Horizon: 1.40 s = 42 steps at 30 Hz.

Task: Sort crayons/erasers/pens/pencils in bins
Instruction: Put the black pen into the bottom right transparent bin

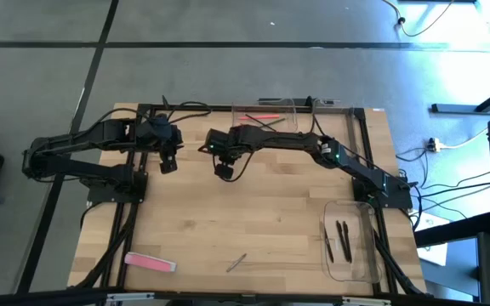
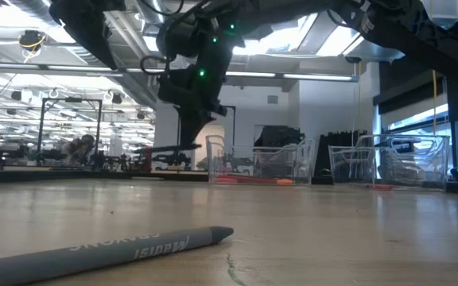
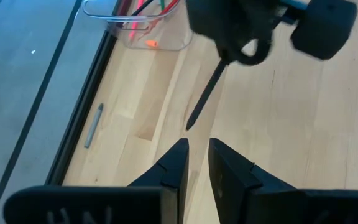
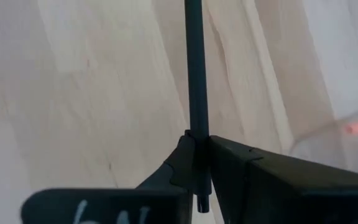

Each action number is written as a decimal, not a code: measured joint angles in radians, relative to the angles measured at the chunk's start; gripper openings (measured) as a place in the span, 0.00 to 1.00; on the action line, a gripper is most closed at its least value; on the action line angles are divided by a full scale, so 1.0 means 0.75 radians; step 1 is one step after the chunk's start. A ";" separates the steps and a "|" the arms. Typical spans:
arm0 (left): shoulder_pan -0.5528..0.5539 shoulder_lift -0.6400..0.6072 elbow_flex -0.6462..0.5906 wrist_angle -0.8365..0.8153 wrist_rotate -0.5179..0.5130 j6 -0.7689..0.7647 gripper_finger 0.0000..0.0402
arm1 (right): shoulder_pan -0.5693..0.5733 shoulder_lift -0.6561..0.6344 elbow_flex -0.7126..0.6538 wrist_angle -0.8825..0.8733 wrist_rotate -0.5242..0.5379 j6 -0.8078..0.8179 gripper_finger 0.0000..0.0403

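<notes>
You had the right gripper point(image 1: 225, 170) pinched on a thin dark pen point(image 4: 195, 93), held above the middle of the table point(image 1: 253, 221), just near of the far bin point(image 1: 264, 117) that already held coloured sticks. The left gripper point(image 1: 168, 163) hung a little to its left with its fingers point(image 3: 174, 163) a narrow slit apart and nothing between them.

The risk you faced was the grip itself: the pen was clamped near one end only, most of its length sticking out beyond the fingers, so a quick swing could have pivoted it or let it slip out. The two grippers were also close together, and a careless move could have knocked the pen against the left one.

The eraser point(image 1: 150, 262) lay at the near left edge, a grey crayon point(image 1: 236, 263) near the middle of the near edge, and three dark pens sat in the right bin point(image 1: 351, 241). A third bin was partly hidden from above by the right arm. From above, the pen was hard to pick out under the arm.
</notes>
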 joint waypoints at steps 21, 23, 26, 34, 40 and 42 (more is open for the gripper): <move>0.000 -0.001 -0.002 -0.042 0.000 0.001 0.12 | 0.111 -0.095 0.056 -0.377 0.021 0.163 0.10; 0.000 -0.001 -0.002 -0.041 0.000 0.001 0.12 | 0.125 -0.105 0.056 -0.445 0.046 0.202 0.10; 0.000 -0.001 -0.002 -0.041 0.000 0.001 0.12 | 0.145 -0.132 0.056 -0.552 0.069 0.275 0.10; 0.000 -0.001 -0.002 -0.020 0.000 0.001 0.12 | 0.220 -0.190 0.051 -0.735 0.115 0.476 0.10; 0.000 -0.001 -0.002 0.044 0.016 0.031 0.12 | 0.278 -0.243 0.041 -0.728 0.077 0.525 0.10; 0.000 -0.001 -0.002 0.072 0.042 0.034 0.12 | 0.296 -0.266 0.042 -0.729 0.075 0.530 0.10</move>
